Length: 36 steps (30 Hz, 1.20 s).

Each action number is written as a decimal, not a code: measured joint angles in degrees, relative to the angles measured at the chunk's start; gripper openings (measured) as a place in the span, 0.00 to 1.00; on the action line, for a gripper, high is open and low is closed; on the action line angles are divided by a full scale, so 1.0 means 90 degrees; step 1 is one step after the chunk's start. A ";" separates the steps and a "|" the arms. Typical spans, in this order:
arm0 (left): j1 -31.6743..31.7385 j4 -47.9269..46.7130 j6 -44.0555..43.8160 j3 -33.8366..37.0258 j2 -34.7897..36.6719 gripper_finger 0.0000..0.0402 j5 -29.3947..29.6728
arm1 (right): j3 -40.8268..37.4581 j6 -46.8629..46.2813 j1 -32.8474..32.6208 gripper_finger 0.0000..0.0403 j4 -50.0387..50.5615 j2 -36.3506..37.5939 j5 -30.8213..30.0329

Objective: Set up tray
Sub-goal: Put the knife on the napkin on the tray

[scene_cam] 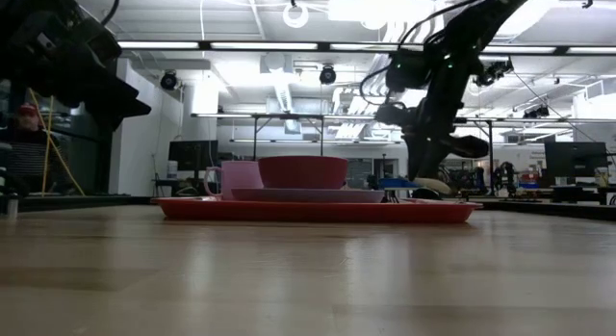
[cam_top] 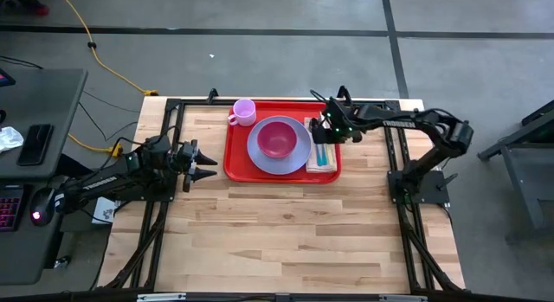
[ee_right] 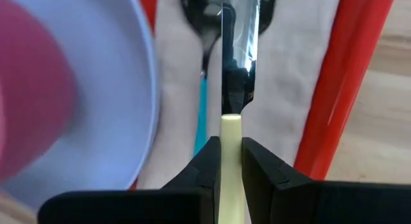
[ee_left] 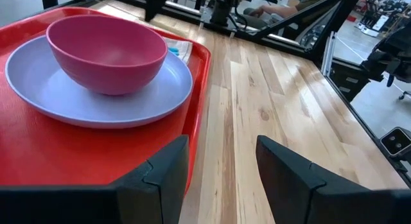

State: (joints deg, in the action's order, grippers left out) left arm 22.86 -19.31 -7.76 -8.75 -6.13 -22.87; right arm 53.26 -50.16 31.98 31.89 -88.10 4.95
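Two grippers out: right gripper [ee_right: 231,161] clamped on a cream-handled knife [ee_right: 236,63], over the napkin [ee_right: 286,89] on the red tray [cam_top: 235,155] at the counter's [cam_top: 286,233] far middle. Left gripper [ee_left: 221,163] half open, empty, just beside the tray's left edge.
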 joint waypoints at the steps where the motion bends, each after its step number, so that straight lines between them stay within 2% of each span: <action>1: 0.0001 -0.0020 -0.0001 0.0000 0.0000 0.53 0.0000 | 0.0072 0.0016 0.0058 0.08 0.0039 -0.0087 0.0013; 5: -0.0001 -0.0049 -0.0001 0.0000 0.0000 0.53 0.0000 | 0.0204 -0.0041 0.0244 0.08 0.0223 -0.0345 0.0169; 14: 0.0001 -0.0042 -0.0001 0.0000 0.0000 0.53 0.0000 | 0.0199 -0.0449 0.0411 0.08 0.0418 -0.0386 0.0211; 28: 0.0000 -0.0037 -0.0001 0.0000 0.0000 0.53 0.0001 | 0.0197 -0.0759 0.0400 0.08 0.0423 -0.0408 0.0195; 36: -0.0001 -0.0032 -0.0001 0.0000 -0.0001 0.53 0.0000 | 0.0192 -0.0733 0.0284 0.08 0.0292 -0.0879 0.0209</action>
State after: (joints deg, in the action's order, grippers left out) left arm 22.86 -19.59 -7.77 -8.75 -6.14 -22.87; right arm 54.98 -56.76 34.54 34.52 -96.01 6.84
